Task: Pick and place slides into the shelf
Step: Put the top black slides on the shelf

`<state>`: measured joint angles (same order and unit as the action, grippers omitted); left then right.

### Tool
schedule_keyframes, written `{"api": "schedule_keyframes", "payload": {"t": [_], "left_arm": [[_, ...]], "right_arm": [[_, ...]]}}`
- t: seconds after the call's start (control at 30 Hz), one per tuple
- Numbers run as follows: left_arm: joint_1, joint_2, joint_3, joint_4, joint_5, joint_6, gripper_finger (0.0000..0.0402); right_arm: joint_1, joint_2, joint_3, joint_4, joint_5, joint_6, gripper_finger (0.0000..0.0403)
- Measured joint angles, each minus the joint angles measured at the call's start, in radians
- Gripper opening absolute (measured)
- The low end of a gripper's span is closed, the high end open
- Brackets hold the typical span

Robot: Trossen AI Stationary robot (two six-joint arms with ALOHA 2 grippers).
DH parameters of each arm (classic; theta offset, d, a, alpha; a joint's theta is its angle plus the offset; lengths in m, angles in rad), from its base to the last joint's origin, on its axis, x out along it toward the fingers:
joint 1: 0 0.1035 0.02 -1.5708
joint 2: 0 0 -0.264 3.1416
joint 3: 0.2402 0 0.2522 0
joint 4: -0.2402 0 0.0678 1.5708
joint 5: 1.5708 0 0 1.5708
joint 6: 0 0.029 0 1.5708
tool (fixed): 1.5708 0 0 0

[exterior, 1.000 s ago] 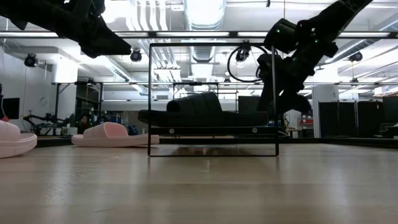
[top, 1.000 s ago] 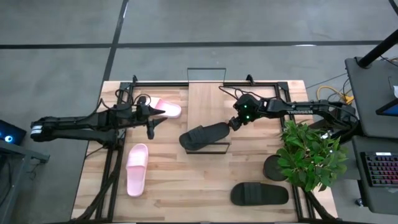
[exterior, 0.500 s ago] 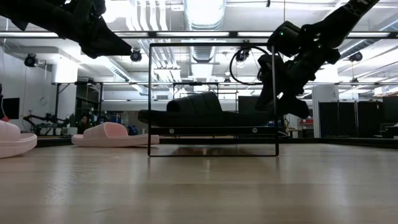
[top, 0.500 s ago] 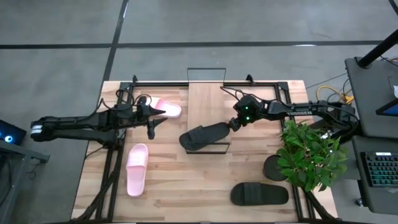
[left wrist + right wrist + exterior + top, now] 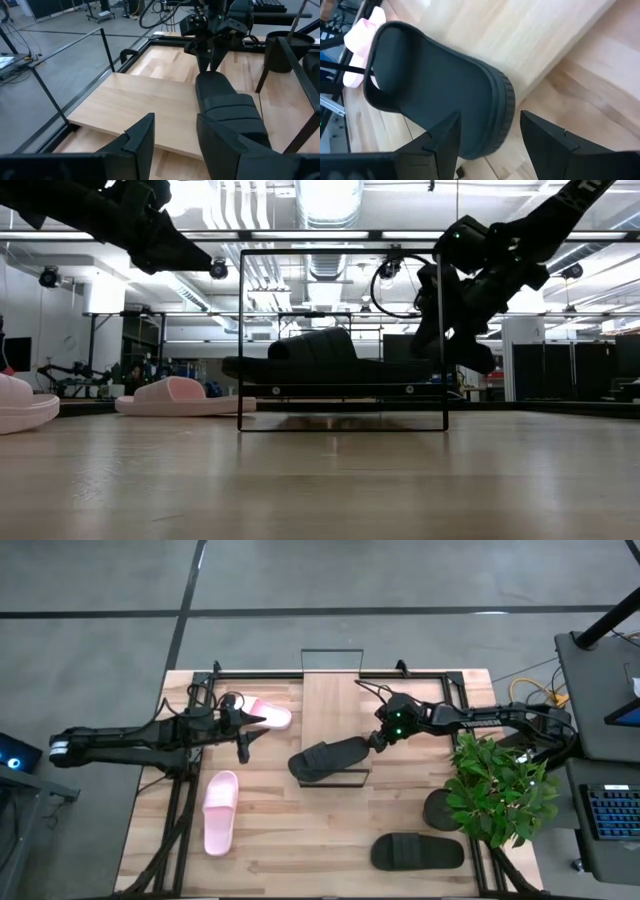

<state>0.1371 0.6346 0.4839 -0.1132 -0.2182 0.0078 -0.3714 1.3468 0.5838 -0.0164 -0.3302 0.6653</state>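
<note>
High view: my right gripper (image 5: pixel 374 741) sits in the middle of the frame, fingers open around the heel of a black slide (image 5: pixel 327 758) that lies on the shelf (image 5: pixel 330 700), not squeezing it. My left gripper (image 5: pixel 243 740) waits half open and empty at middle left, near a pink slide (image 5: pixel 268 714). Another pink slide (image 5: pixel 220 810) lies lower left, another black slide (image 5: pixel 418 852) lower right.

left pincer (image 5: pixel 243 738): parted, arm stretched high | right pincer (image 5: pixel 374 740): parted, wrist angled down
</note>
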Motion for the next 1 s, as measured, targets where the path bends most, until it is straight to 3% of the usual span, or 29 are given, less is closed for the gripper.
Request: {"api": "schedule_keyframes", "payload": {"t": [0.57,1.0], "left_arm": [[0.000,0.000,0.000,0.000,0.000,0.001,0.0130],[0.000,0.000,0.000,0.000,-0.007,0.008,0.0130]], "right_arm": [[0.010,0.000,-0.074,0.129,0.009,0.034,0.0187],[0.033,0.000,-0.086,0.161,0.020,0.031,0.0114]]}}
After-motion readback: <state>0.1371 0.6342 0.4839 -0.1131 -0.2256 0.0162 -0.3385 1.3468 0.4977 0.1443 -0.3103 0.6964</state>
